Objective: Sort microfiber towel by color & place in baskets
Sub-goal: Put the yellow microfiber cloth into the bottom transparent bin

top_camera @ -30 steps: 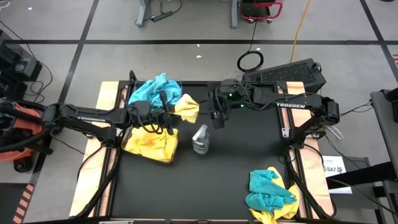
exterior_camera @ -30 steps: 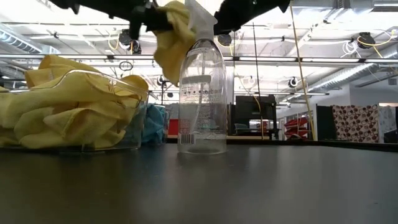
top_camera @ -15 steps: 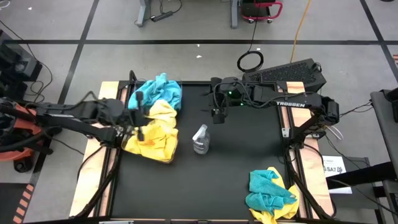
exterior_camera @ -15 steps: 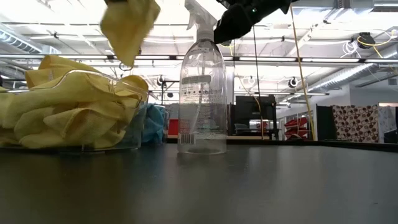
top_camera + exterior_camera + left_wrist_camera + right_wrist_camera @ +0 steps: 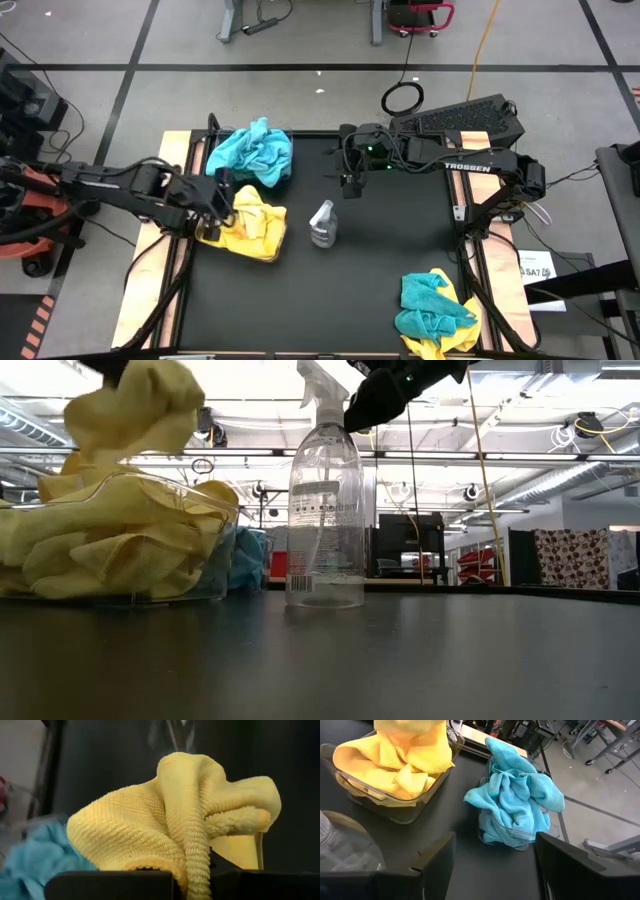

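My left gripper (image 5: pixel 226 200) is shut on a bright yellow towel (image 5: pixel 190 815) above the near-left clear basket (image 5: pixel 212 238), which holds a heap of yellow towels (image 5: pixel 110 545). In the low view the held towel (image 5: pixel 140 410) hangs over that basket (image 5: pixel 225 550). The far-left basket (image 5: pixel 492 837) holds teal towels (image 5: pixel 252 150). My right gripper (image 5: pixel 349 182) hovers open over the table's far middle, touching nothing. A loose pile of teal and yellow towels (image 5: pixel 434 312) lies at the near right corner. My left gripper pinches the yellow towel by a bunched fold (image 5: pixel 192 865) between its two fingers, several layers thick. The towel is lifted and hangs crumpled below the fingers, and its lower part (image 5: pixel 100 450) comes down to the heap in the basket.
A clear spray bottle (image 5: pixel 322 222) stands upright in the middle of the black table, between the baskets and the loose pile. Bare table surface (image 5: pixel 330 300) lies in the near middle. Wooden side rails (image 5: pixel 170 150) border the mat.
My left gripper has carried the yellow towel from beside the right gripper at the table's far middle toward the left and near edges. The towel now hangs over the yellow basket and has come lower, onto the heap. The right gripper has shifted only a little.
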Motion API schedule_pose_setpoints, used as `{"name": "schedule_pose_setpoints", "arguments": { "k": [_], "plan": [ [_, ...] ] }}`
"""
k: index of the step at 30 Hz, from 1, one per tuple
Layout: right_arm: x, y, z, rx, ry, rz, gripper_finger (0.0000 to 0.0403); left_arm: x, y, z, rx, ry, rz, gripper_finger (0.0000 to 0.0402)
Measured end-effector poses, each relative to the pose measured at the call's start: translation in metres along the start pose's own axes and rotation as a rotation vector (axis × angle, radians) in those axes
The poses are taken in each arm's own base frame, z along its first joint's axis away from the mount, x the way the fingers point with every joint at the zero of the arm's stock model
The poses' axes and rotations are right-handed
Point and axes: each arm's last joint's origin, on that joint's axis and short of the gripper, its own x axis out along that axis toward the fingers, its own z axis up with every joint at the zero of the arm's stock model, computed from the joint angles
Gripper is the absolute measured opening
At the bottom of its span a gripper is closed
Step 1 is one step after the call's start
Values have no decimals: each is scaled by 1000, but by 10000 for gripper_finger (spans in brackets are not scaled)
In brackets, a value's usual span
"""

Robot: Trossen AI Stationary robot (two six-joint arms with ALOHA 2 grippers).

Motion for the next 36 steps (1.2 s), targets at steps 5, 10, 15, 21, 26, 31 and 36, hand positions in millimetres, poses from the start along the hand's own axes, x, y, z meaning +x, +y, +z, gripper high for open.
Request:
{"name": "schedule_pose_setpoints", "arguments": {
  "k": [5,10,15,21,26,31,36],
  "plan": [
    [0,1,-1,6,9,6,264,29,-6,-12,8,193,-33,8],
    [0,1,-3,16,27,15,264,57,-12,-22,27,338,-60,8],
    [0,2,-4,18,43,23,264,86,-18,-30,24,481,-73,11],
    [0,3,-5,18,53,29,264,116,-24,-34,33,599,-110,10],
    [0,4,-7,19,71,39,264,137,-27,-40,51,700,-123,10],
    [0,5,-9,21,96,55,264,154,-27,-44,43,756,-164,10],
    [-1,7,-12,26,121,68,264,167,-25,-47,41,779,-200,10]
  ]
}}
